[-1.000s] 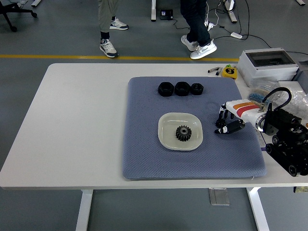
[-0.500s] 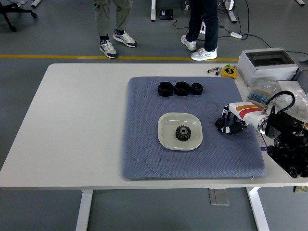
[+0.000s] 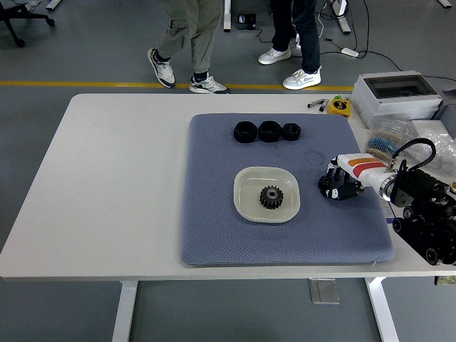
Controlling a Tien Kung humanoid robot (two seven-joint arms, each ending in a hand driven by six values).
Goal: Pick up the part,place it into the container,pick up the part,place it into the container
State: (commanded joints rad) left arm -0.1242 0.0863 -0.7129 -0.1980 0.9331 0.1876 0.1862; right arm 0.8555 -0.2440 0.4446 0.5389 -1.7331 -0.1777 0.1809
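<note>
Desk: white, carrying a blue-grey mat on its right half
Container: pale shallow dish with rounded corners, resting near the middle of the mat
Gear: dark toothed part lying flat inside the container, about at its centre
Black parts: three dark round pieces in a row on the far part of the mat, just beside one another, well apart from the container
Right hand: comes in from the right edge, low over the mat, just to the right of the container and apart from its rim; white cover with orange and red stripes behind the knuckles
Fingers: dark, curled downward toward the mat; they are closed around a small dark toothed gear
Right arm: black, with a looped cable, over the desk's right edge
Grey box: at the desk's far right corner, with a yellow tape measure just to its left
People: two pairs of legs and sneakers on the floor beyond the desk's far side, hands out of view
</note>
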